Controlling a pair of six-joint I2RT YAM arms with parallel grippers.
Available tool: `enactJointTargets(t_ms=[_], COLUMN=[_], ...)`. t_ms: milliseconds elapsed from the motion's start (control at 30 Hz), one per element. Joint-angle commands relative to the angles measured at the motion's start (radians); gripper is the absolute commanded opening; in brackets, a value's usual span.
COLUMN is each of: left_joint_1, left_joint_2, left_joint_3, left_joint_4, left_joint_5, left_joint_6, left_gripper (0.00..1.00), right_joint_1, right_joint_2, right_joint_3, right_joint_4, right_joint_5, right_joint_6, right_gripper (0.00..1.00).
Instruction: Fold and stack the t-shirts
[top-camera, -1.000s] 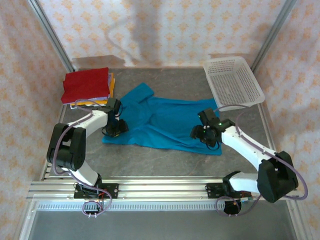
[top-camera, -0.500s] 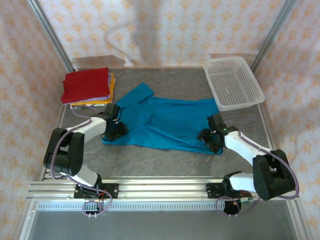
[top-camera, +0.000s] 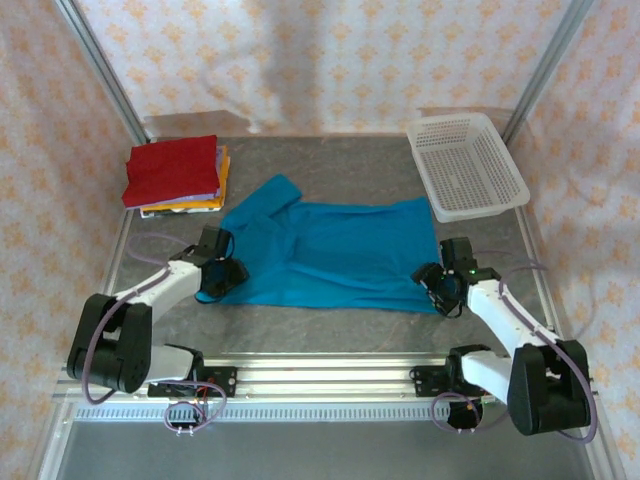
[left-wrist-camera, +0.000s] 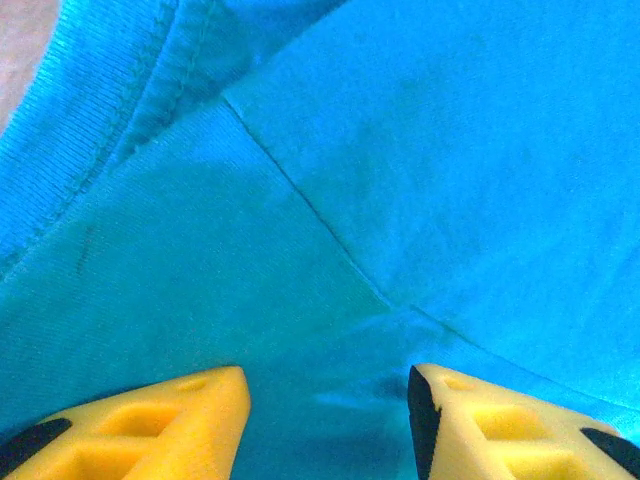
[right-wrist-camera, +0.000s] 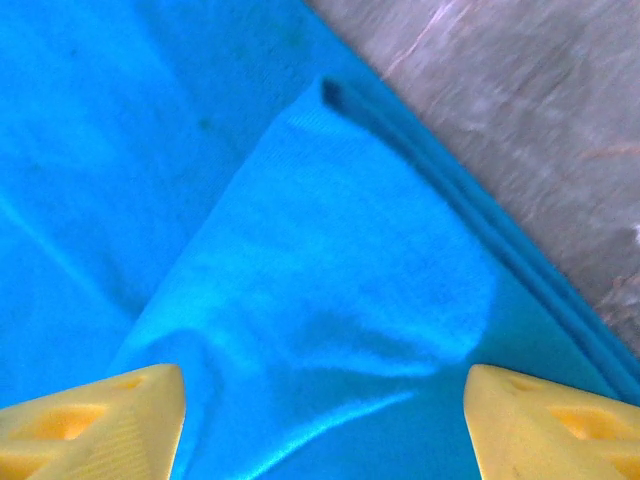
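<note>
The large teal-blue t-shirt lies spread across the middle of the table, collar and sleeve to the left, hem to the right. My left gripper rests low on its left near part; in the left wrist view the gripper is open, with flat cloth and a seam between the fingers. My right gripper sits on the shirt's right near corner; it is open wide around a raised fold of cloth. Folded red, purplish and orange tees are stacked at the back left.
A white perforated basket stands at the back right. Grey tabletop runs between the shirt and the metal rail at the near edge. Bare table shows beside the shirt's hem in the right wrist view.
Both arms have drawn back toward the near edge and outward. The teal shirt has slid nearer with them and now lies flatter and wider.
</note>
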Motion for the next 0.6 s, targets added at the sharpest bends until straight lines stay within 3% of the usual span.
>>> enactJointTargets(t_ms=[0,200,400,567], left_joint_1=[-0.018,-0.036,-0.038,-0.052], left_joint_2=[-0.048,-0.133,-0.111,-0.074], left_joint_3=[-0.039,0.059,0.162,0.146], left_joint_4=[-0.144,-0.248,-0.298,-0.263], left_joint_5=[-0.041,-0.051,-0.059,-0.04], left_joint_6=[-0.038,-0.025,0.005,0.002], left_gripper=[0.51,0.51,0.51,0.51], right_joint_1=[-0.002,-0.002,-0.004,-0.003], right_joint_2=[-0.045,-0.011,0.178,0.311], right_joint_3=[0.075,0.15,0.244,0.272], right_joint_4=[-0.085,-0.115,-0.172,-0.112], right_joint_5=[-0.053,-0.065,0.066,0.037], right_joint_6=[-0.063,-0.129,-0.23,-0.244], right_gripper=[0.73,0.73,0.6,0.51])
